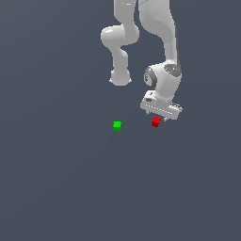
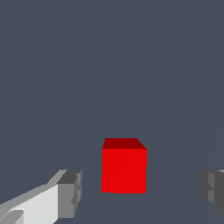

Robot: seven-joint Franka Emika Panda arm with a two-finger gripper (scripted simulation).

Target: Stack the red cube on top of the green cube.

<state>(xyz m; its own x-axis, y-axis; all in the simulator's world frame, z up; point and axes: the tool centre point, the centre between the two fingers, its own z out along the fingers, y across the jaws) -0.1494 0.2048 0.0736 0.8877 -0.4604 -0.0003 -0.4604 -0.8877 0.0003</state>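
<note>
A plain dark grey floor (image 1: 56, 188) carries the green cube (image 1: 117, 125) and the red cube (image 1: 156, 122), apart

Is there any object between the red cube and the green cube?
No. In the exterior view, only bare dark floor lies between the red cube and the green cube. The wrist view shows just the red cube.

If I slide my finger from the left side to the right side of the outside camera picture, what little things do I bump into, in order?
Going across the exterior view from its left to its right: green cube → red cube, with the gripper right over the red cube, its fingers wide apart on either side.
</note>
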